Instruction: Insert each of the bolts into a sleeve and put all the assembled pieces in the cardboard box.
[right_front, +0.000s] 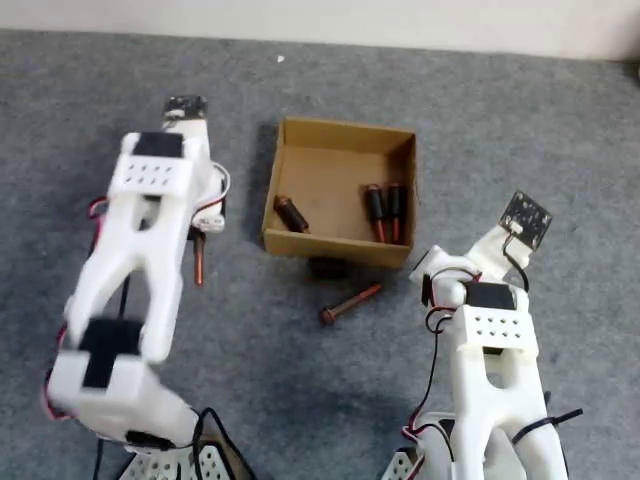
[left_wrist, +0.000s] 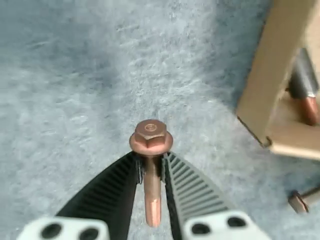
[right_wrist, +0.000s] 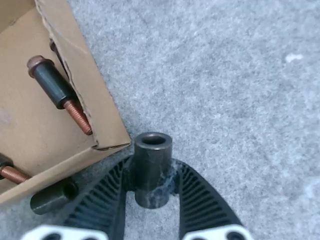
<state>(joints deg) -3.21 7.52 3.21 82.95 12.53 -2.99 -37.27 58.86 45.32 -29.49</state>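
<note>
The left claw (left_wrist: 151, 160) is narrowed on a bolt (left_wrist: 151, 140), gripping its shank just under the hex head. The head juts past the fingertips and the threaded end points back toward the wrist. The left arm (right_front: 150, 230) is stretched far out from its base, its upper links in a long straight line, with the claw above the grey worktop (right_front: 520, 120). Beside this claw, on the side toward the other arm, stands the box (left_wrist: 272, 65).

The right claw (right_wrist: 151, 172) is clamped on a sleeve (right_wrist: 152, 160), squeezing its lower half; the open bore faces away from the wrist. The right arm (right_front: 495, 350) rises from its base and bends at the wrist, which sets the claw just beside the box's nearest corner. A loose sleeve (right_wrist: 52, 196) lies on its side next to that claw, close against the box wall. A loose bolt (right_front: 350, 302) lies on the worktop farther off, between the two claws. Three assembled pieces (right_front: 376, 210) lie inside the box, two of them side by side.
</note>
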